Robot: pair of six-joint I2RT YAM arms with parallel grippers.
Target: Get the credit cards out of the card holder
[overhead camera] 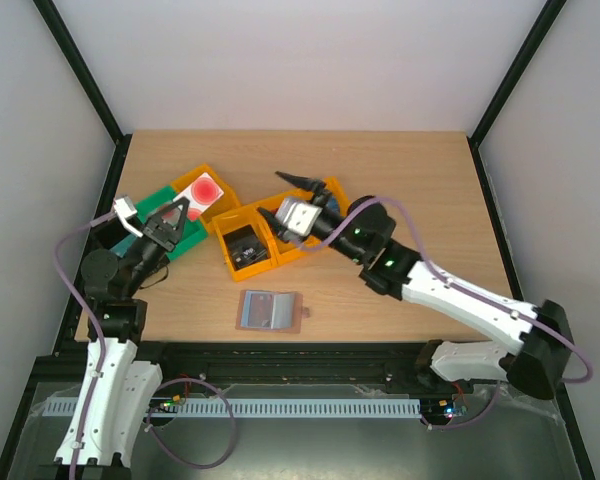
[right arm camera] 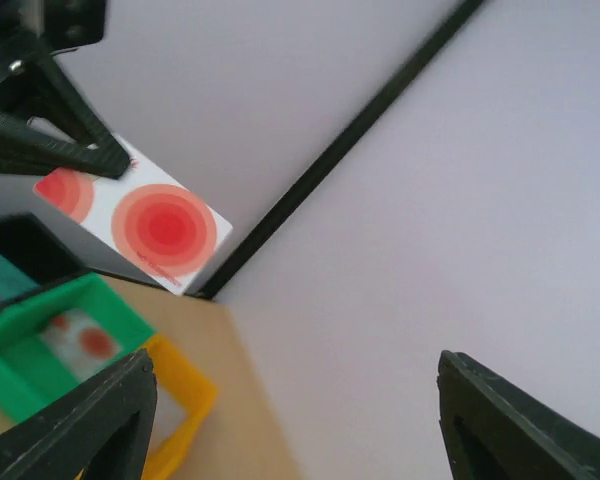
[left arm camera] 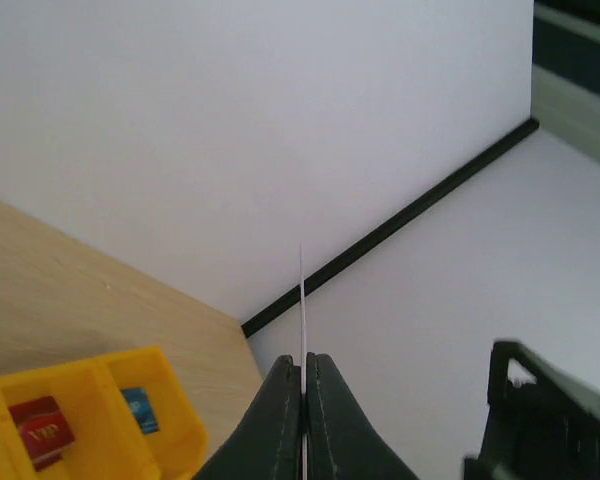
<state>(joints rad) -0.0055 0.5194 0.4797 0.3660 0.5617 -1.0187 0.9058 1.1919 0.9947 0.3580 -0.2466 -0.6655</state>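
Clamping a red-circled card [right arm camera: 165, 230], the left gripper [left arm camera: 303, 358] hides one corner; right gripper [right arm camera: 292, 358] jaws stand apart, bases cropped

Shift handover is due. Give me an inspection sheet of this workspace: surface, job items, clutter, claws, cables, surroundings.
Surface: wooden table.
Job's things: card holder lies open and flat near the front edge, apart from both claws; white card with red circles is in the left claw.
Clutter: orange bins and a green bin mid-table, some with cards inside.
Claws: left claw shut on the white card; right claw open, holding nothing.
Cables: a purple cable loops off each arm.
Surroundings: white walls, black frame posts.
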